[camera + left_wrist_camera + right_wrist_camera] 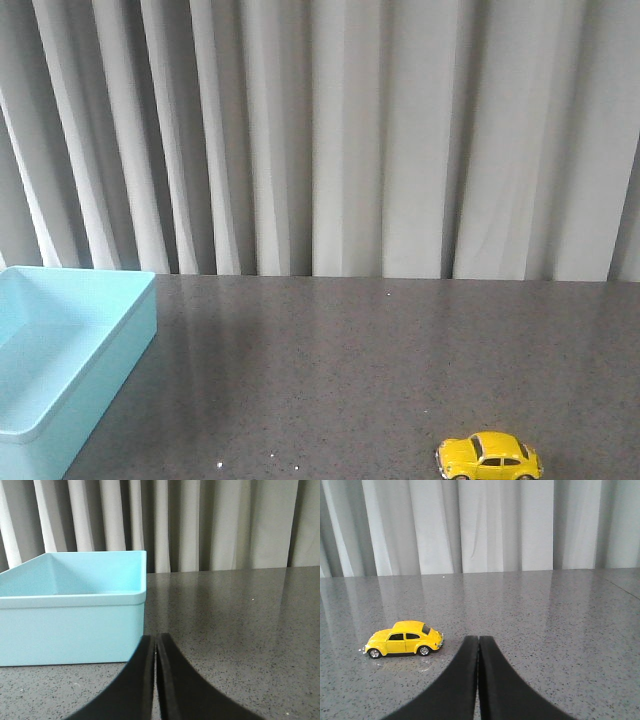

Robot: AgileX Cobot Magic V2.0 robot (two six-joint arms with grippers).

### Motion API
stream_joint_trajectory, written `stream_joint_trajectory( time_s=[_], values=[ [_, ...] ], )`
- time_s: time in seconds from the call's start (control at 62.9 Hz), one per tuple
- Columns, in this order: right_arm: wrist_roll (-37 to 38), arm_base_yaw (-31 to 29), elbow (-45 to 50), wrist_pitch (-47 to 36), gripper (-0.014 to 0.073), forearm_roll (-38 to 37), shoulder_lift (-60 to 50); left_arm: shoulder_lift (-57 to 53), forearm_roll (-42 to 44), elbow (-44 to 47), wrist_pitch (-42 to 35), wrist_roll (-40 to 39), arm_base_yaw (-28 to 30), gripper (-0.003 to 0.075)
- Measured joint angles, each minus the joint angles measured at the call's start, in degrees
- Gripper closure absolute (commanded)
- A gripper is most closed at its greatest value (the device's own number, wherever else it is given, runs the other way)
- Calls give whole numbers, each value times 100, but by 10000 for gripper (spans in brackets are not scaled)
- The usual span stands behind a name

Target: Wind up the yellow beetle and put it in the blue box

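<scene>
The yellow beetle (489,457) stands on its wheels on the dark speckled table, near the front edge at the right. In the right wrist view the yellow beetle (404,639) is side-on, a short way off to one side of my right gripper (478,639), which is shut with nothing in it. The blue box (60,375) sits at the table's left and looks empty. My left gripper (155,637) is shut and empty, close beside the near corner of the blue box (75,627). Neither gripper shows in the front view.
A grey pleated curtain (320,130) hangs behind the table's far edge. Bare tabletop (320,370) lies between the box and the toy car.
</scene>
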Motion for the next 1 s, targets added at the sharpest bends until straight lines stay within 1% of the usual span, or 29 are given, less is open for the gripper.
stream_joint_trajectory(
  time_s=[0.127, 0.207, 0.334, 0.413, 0.54, 0.699, 0.827, 1.001],
  values=[
    [0, 0, -10, -124, 598, 86, 0, 0, 0, -24, -193, 0, 0, 725],
    [0, 0, -215, -43, 598, 86, 0, 0, -2, -297, -302, 0, 0, 725],
    [0, 0, -1005, 234, 598, 86, 21, 36, -2, -1048, -351, 0, 0, 725],
    [0, 0, -1599, 493, 598, 86, 278, 320, 49, -1652, -248, 0, 0, 725],
    [0, 0, -2522, 883, 598, 86, 1004, 1211, 178, -2598, 256, 18, 0, 725],
    [0, 0, -3574, 1506, 598, 81, 2226, 2413, 196, -3522, 1059, 18, 0, 725],
    [-9, 0, -3970, 2035, 598, 69, 3092, 3135, 196, -3775, 1553, 18, 0, 725],
    [-16, 0, -3987, 2534, 598, 63, 3910, 3746, 196, -3775, 2133, 18, 0, 725]
  ],
)
